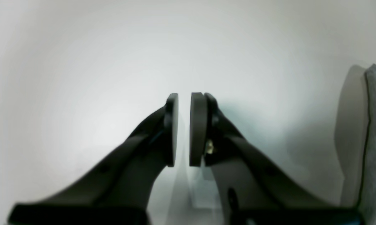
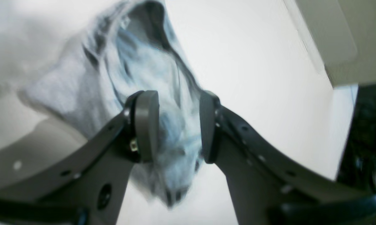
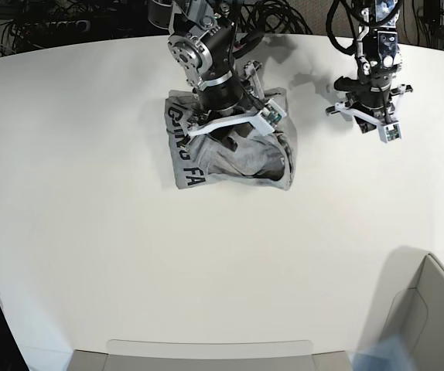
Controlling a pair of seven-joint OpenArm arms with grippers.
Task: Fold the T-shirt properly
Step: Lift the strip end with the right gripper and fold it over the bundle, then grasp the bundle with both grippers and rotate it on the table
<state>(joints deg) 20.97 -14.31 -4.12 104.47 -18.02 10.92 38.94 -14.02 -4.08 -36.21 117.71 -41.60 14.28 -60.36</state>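
On the table (image 3: 90,232), 1 T-shirt (image 3: 237,158), 2 grippers.

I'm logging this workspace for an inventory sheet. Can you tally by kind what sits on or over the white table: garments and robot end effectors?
Garments: 1, the grey T-shirt, crumpled on the table.
End effectors: 2, the right end effector above the shirt with nothing between its pads, and the left end effector over bare table.
Total: 3

The right arm (image 3: 206,62) covered much of the T-shirt (image 3: 206,162), cutting off its black lettering (image 3: 185,151); in the right wrist view the cloth was blurred, perhaps bunched.
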